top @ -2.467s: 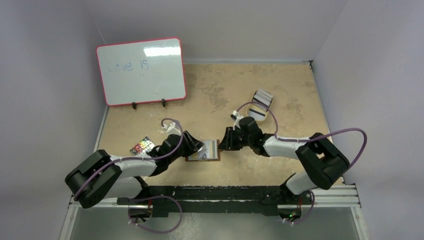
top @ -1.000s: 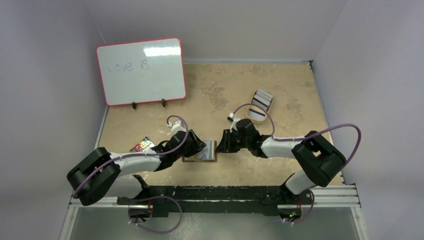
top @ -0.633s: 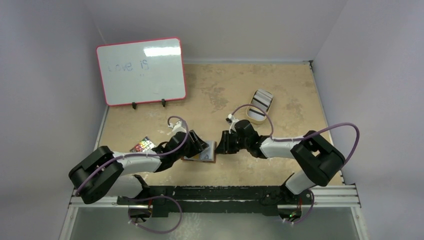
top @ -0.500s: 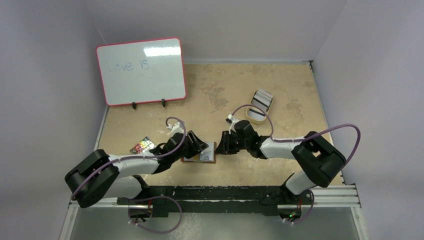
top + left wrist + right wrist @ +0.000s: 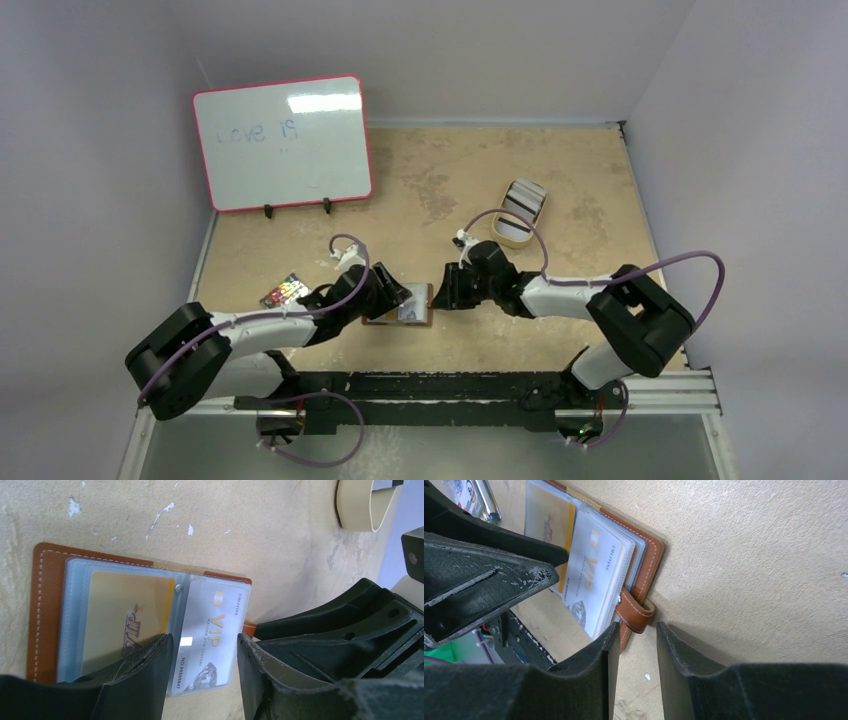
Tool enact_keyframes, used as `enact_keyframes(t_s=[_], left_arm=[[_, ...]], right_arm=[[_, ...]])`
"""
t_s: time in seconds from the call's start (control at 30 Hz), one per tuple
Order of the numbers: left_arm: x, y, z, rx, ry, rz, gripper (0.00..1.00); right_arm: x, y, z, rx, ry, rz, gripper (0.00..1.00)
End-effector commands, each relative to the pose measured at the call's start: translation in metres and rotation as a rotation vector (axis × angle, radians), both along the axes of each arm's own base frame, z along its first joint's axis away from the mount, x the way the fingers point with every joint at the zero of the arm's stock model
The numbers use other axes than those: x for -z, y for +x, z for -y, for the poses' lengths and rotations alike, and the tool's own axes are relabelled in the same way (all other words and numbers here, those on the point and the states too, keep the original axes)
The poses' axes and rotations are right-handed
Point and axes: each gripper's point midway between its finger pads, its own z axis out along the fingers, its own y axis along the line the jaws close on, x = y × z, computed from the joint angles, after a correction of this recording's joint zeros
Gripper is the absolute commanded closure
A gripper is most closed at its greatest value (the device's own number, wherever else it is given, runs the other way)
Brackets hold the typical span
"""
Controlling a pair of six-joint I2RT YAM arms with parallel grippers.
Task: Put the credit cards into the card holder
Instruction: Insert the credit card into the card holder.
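Observation:
The card holder [image 5: 385,320] lies open on the table, a brown leather wallet [image 5: 46,590] with clear sleeves. One sleeve holds a gold credit card [image 5: 120,612], the one beside it a white credit card [image 5: 212,625]. My left gripper [image 5: 204,639] stands open, its fingers either side of the white card's near end. My right gripper [image 5: 637,626] is open just short of the wallet's strap [image 5: 636,612], which points into the gap. From above, the left gripper [image 5: 398,296] is over the wallet and the right gripper at its right edge. More cards [image 5: 524,198] sit in a tan tin.
The tan oval tin [image 5: 517,232] stands on the table behind the right arm. A red-framed whiteboard [image 5: 283,140] stands at the back left. A small multicoloured object [image 5: 284,292] lies left of the left gripper. Walls close in on both sides.
The wallet and both grippers have drifted slightly nearer. The left jaws stand a little wider than before. The left arm's elbow has moved slightly outward.

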Motion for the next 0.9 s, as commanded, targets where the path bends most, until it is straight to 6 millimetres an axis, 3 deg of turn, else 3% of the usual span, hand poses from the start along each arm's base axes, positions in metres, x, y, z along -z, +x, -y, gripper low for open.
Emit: enact_keyframes(t_s=[0.0,0.17,0.4,0.67,0.87], left_arm=[[-0.013,0.010,0.014,0.025,-0.035,0.039,0.50],[-0.019,0.010,0.032,0.072,-0.101,0.035,0.50],[-0.034,0.009,0.049,0.120,-0.173,0.040,0.51],[-0.056,0.011,0.051,0.153,-0.205,0.095,0.51],[-0.057,0.016,0.029,0.105,-0.133,0.094,0.50]], right_arm=[[-0.018,0.010,-0.010,-0.003,0.033,0.062,0.64],[-0.010,0.010,-0.014,-0.016,0.026,0.048,0.65],[-0.014,0.014,-0.023,-0.023,0.049,0.052,0.66],[-0.016,0.007,-0.031,-0.033,0.069,0.039,0.66],[-0.018,0.002,-0.040,-0.045,0.085,0.034,0.66]])
